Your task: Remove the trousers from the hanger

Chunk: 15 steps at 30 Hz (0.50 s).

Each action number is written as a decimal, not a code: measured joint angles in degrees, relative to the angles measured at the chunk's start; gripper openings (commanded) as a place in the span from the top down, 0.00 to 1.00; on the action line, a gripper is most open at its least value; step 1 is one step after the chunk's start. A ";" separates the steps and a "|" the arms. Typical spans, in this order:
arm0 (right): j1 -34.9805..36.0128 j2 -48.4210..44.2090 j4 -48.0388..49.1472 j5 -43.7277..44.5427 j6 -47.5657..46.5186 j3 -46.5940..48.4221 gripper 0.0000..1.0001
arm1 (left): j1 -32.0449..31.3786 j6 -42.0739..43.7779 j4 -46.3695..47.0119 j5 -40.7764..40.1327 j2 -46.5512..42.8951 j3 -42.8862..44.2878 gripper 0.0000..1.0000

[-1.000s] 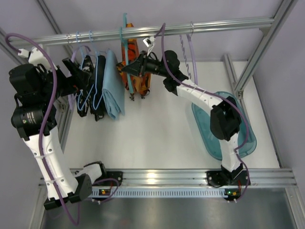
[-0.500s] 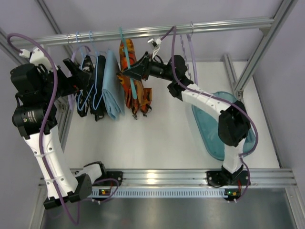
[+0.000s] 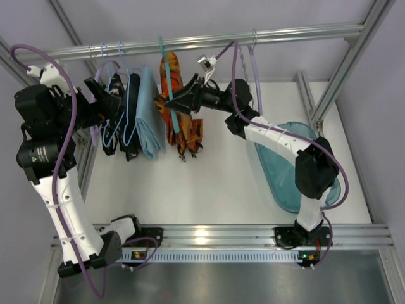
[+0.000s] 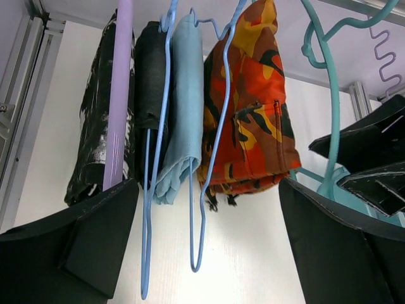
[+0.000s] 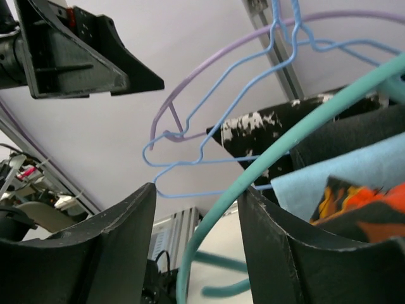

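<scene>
Right end effector (image 5: 197,196): open. My two fingers stand apart and the thin teal bar of the hanger (image 4: 333,107) rises through the gap, close against one finger; I cannot tell whether it touches.
Right arm: stretched out over the counter (image 3: 215,183) toward the rail (image 3: 285,31), with my end effector right at the trousers.
Left end effector (image 4: 209,183): open wide, gripping nothing. It faces the row of hanging clothes, next to the black garments.
Trousers (image 4: 250,120): not yet off. They hang from the hanger under the rail, bunched into a folded bundle of orange, red and dark brown, with loose cords dangling at the lower edge.
Position of the trousers: between the light-blue cloth (image 4: 186,107) on one side and my right end effector on the other, above the counter and clear of it.
Hanger: its hook sits over the rail, and from above the teal bar slants across the trousers.
Neighbours on the rail: black garments (image 4: 147,76) beside the light-blue cloth, a lilac hanger (image 4: 120,95) at the far side of them, and pale blue wire hangers (image 4: 147,209) hanging in front of the cloth in the left wrist view.
Counter: white, with a teal basin (image 3: 272,177) lying under my right arm — well apart from the clothes.
</scene>
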 measured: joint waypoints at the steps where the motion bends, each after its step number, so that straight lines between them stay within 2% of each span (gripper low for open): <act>1: 0.04 0.00 -0.09 -0.13 0.31 -0.52 0.44 | 0.00 0.00 0.00 0.00 0.00 0.00 0.01; 6: 0.09 -0.55 -0.26 -0.87 2.54 -4.42 0.44 | 0.00 0.00 0.02 0.00 -0.04 -0.33 0.01; 10: 0.09 -0.66 -0.20 -0.70 3.56 -5.62 0.49 | 0.00 0.00 0.07 0.02 -0.04 -0.57 0.01; 15: 0.11 -0.76 -0.04 -0.15 4.59 -5.70 0.33 | 0.00 0.00 0.07 0.02 -0.04 -0.59 0.01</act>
